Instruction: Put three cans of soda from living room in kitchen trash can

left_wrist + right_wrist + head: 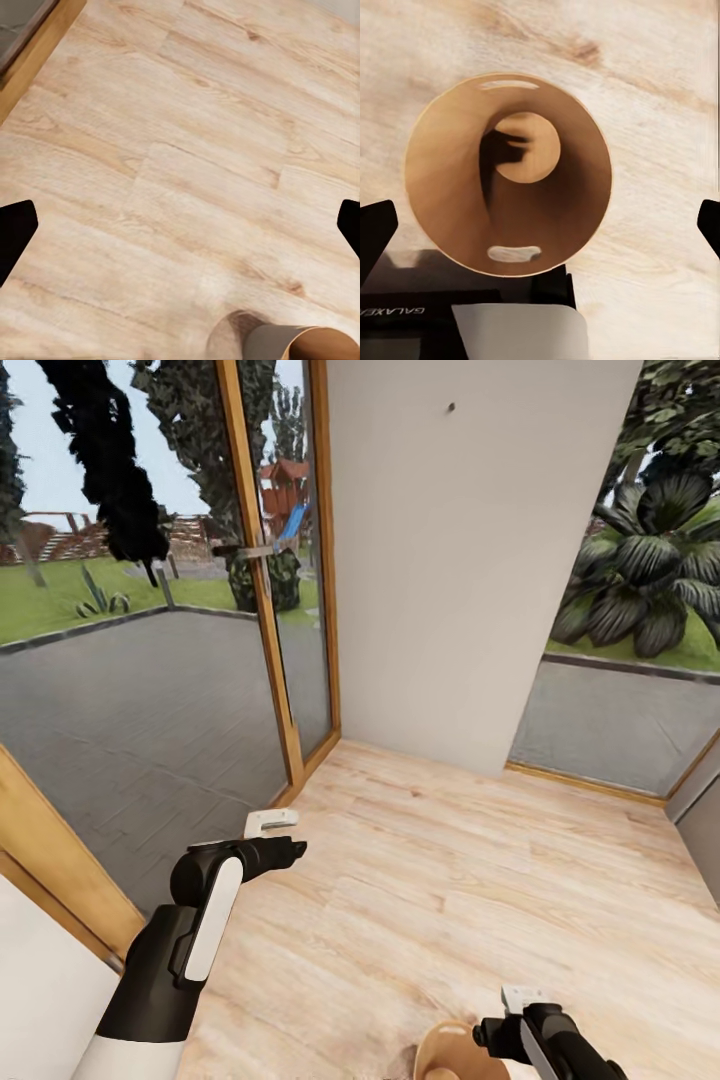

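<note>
Room: pale wood-plank floor; white wall panel ahead; glass door w/ wooden frame just beside the wall panel, on the robot's left; window w/ plants on the panel's other side; paved yard + grass outside
Tash can: round bin, tan-brown inside, standing on floor well short of the wall panel, near robot's right arm; right wrist view looks straight down into tash can — oval handle holes at opp. sides of rim, inside looks bare; left wrist view catches its grey side + rim
L gripper: left gripper out over floor, closer to the door frame than to the tash can; dark fingertips at both pic edges, jaws wide, nothing betw. them
R gripper: right gripper just beside tash can rim, above it; fingertips far apart, jaws wide, holding nothing
</note>
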Controlling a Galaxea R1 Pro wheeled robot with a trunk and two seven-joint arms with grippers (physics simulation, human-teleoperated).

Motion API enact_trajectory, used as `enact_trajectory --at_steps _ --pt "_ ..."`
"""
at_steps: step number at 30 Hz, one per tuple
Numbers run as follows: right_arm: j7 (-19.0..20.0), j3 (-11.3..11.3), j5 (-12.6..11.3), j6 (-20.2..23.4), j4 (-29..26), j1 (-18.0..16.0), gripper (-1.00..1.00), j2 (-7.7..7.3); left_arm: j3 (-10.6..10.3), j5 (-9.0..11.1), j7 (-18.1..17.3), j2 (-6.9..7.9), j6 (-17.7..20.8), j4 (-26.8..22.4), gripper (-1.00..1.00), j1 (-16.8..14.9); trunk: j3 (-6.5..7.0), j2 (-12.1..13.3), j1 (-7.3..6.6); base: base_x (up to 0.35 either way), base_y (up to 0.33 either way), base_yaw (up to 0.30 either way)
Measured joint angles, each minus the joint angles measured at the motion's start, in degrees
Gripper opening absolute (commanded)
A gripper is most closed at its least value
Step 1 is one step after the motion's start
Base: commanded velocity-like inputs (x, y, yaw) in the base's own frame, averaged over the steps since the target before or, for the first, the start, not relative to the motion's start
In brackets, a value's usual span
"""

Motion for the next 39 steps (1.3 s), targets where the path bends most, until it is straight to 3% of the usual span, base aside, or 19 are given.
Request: enact_trajectory --at_steps 5,10,28,34,39 --pt "-0.6 -2.5 0.1 -2.2 1.8 0.0 1.00 0.09 0.0 0.0 0.0 0.00 0.0 0.0 1.00 0.0 -0.44 0.0 0.00 0.000 0.000 0.123" --pt "-0.7 -3.4 0.1 -4.5 3.1 0.0 1.00 -0.44 0.0 0.0 0.1 0.03 0.0 -0.1 1.00 0.0 -0.89 0.0 0.00 0.000 0.000 0.124" --pt "-0.7 -3.9 0.1 -5.4 3.5 0.0 1.00 -3.54 0.0 0.0 0.1 0.07 0.0 -0.1 1.00 0.0 -2.48 0.0 0.00 0.000 0.000 0.124" --pt "-0.7 -3.9 0.1 -5.4 3.6 0.0 1.00 -3.84 0.0 0.0 0.1 0.04 0.0 -0.1 1.00 0.0 -4.09 -2.4 1.31 0.000 0.000 0.124" --pt "-0.7 -4.1 0.1 -5.5 3.6 0.0 1.00 -5.14 0.0 0.0 0.1 0.02 0.0 -0.1 1.00 0.0 -5.43 -4.4 2.41 0.000 0.000 0.124"
